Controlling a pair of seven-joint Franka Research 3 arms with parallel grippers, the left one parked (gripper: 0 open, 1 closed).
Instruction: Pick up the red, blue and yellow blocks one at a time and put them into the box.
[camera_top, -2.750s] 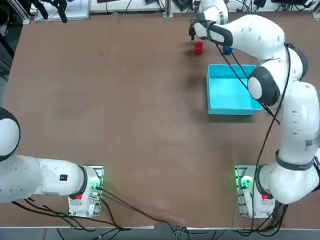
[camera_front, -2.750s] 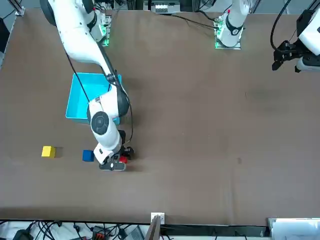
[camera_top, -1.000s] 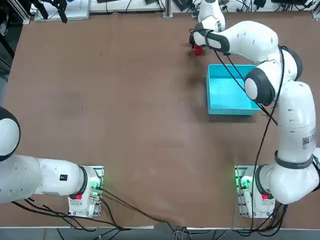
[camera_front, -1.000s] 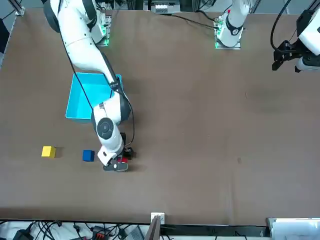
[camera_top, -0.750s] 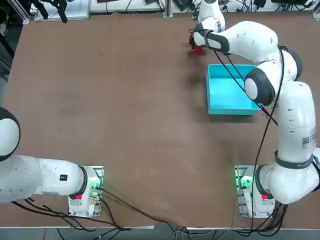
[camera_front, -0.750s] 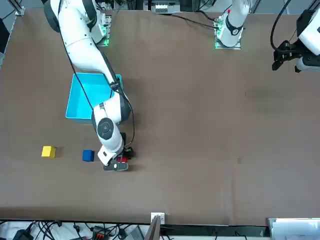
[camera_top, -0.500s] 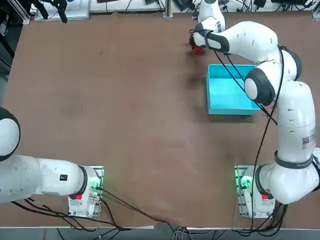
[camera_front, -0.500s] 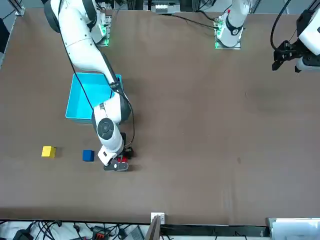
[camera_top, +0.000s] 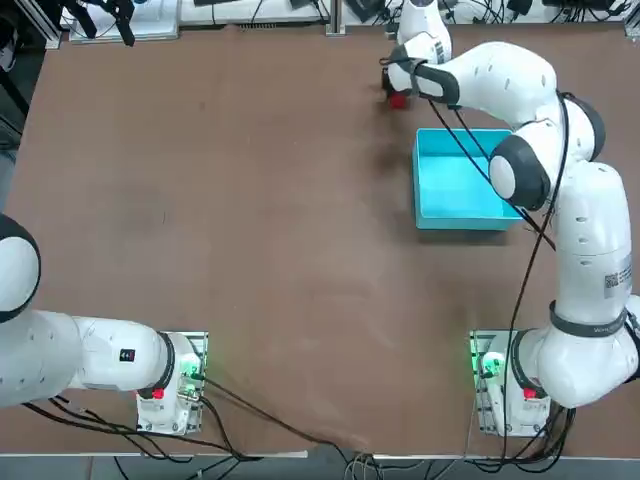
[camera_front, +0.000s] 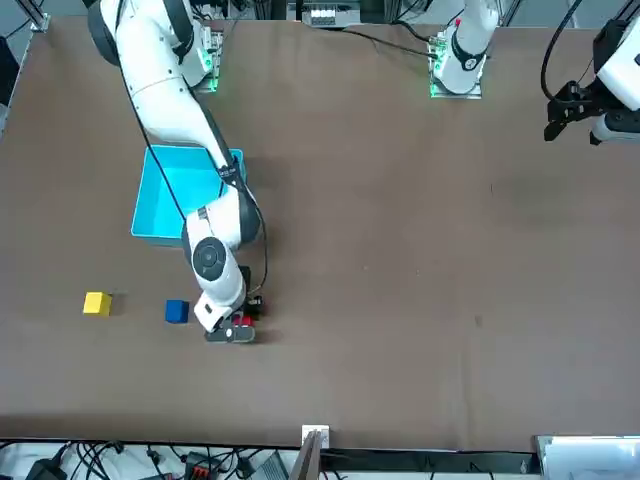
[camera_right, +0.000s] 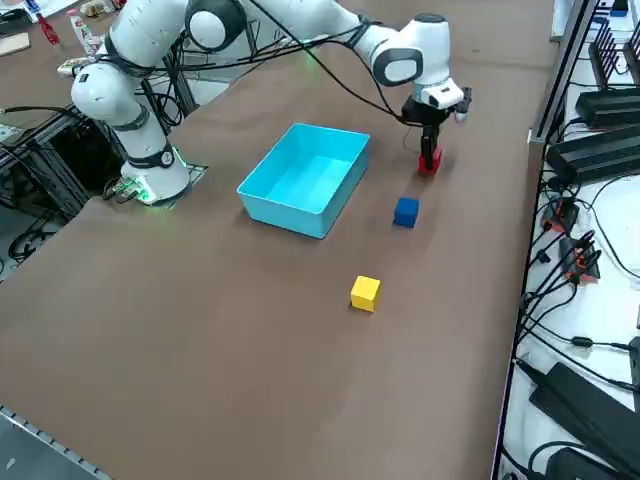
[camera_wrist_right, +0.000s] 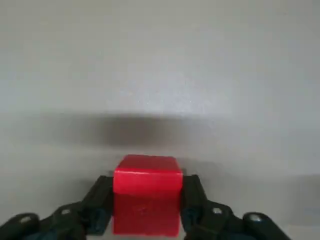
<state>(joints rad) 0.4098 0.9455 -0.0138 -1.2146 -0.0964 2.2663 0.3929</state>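
There were three blocks and one box: the right end effector (camera_wrist_right: 148, 200) was closed on the red block (camera_wrist_right: 147, 195), one finger touching each side, while the blue block (camera_right: 406, 212) and the yellow block (camera_right: 365, 293) sat apart on the tabletop (camera_right: 250, 360), near the box (camera_right: 306, 178). In the top view, the right arm (camera_top: 520, 90) covered the blue block and most of the red block.

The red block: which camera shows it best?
The right wrist view: the red block fills the space between the end effector's two fingers, one pressed on each side. The top and front views show it partly hidden; the right side view shows it small beneath the arm.
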